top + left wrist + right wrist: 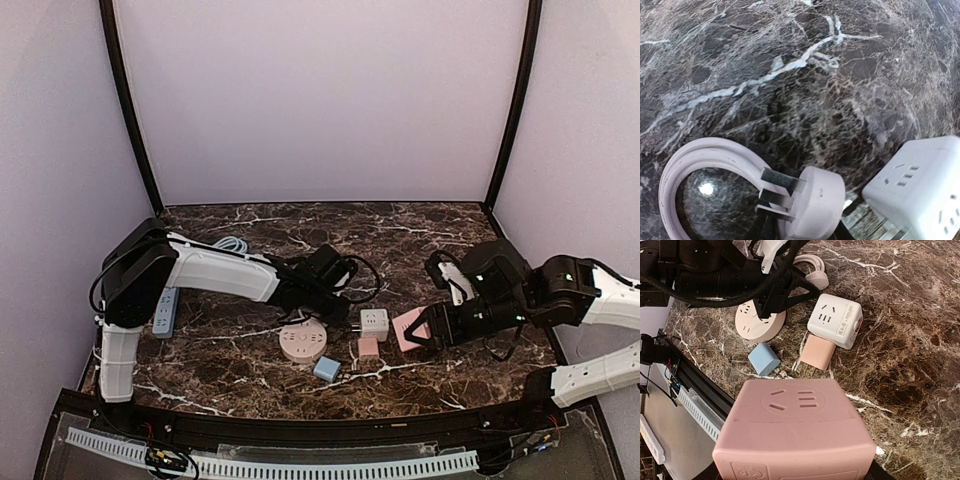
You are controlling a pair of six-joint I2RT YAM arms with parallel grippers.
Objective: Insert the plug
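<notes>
Dark marble desk (pixel 250 222) from above: the left hand (pixel 338 292) sits low at centre, and the right hand (pixel 425 332) grips a pink cube socket (pixel 407 328). Left wrist: that hand pinches the white plug (pixel 812 202), prongs bare, near a white cube socket (pixel 920 185). Right wrist: the pink cube socket's holes stand empty. Grasp looks done; insertion remains.

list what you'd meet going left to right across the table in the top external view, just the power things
blue power strip → round pink socket → white cube socket → pink cube socket
</notes>
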